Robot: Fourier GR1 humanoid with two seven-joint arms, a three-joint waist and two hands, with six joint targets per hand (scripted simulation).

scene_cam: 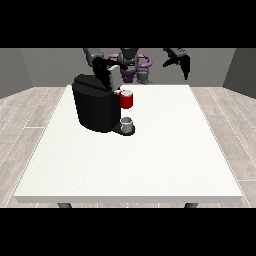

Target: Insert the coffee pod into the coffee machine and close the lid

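A black coffee machine (pixel 95 107) is seen standing on the far left part of a white table (pixel 150 160), well back from the near edge and nearer the left edge than the right. A red pod holder (pixel 126 100) is shown at the machine's front, and a small grey cup (pixel 127 123) is set below it on the machine's base. The pod itself cannot be made out; whether it sits in the red part cannot be told.

The hand at the view's left (pixel 106 70) is held over the machine's top rear, at the lid (pixel 92 82); whether its fingers are apart or curled cannot be told, nor whether the lid is touched. The hand at the view's right (pixel 181 61) is raised in the air beyond the table's far edge, well apart from the machine, its fingers straight and pointed downward, with nothing held.

The whole right half of the table and the wide strip along its near edge are left open. The tabletop is plain and white, carried on dark legs (pixel 64 205). A pale plank floor (pixel 30 110) is seen around it, closed in by grey walls (pixel 45 62) behind the robot.
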